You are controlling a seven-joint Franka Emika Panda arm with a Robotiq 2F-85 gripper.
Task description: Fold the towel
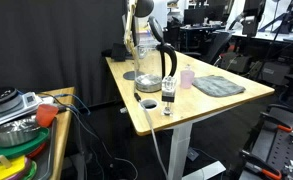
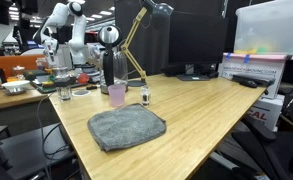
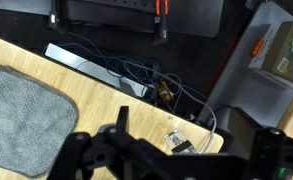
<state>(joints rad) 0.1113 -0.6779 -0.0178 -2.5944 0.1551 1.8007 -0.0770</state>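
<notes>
The white robot arm (image 2: 66, 28) is drawn up high, its dark gripper (image 3: 176, 155) spread wide and empty above the pale wooden table (image 3: 106, 110). One soft, nubbly grey-green towel (image 3: 21, 115) lies flat and unfolded, well below the gripper and to its left in the wrist view. One small pink cup (image 2: 116, 94) stands near the towel.

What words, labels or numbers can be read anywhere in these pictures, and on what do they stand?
Nothing can be read with certainty.
Small clear bottle: label too small to read.
Brown cardboard box: pale label, too blurred to read.
White board with red letters: blurred and partly hidden.
</notes>
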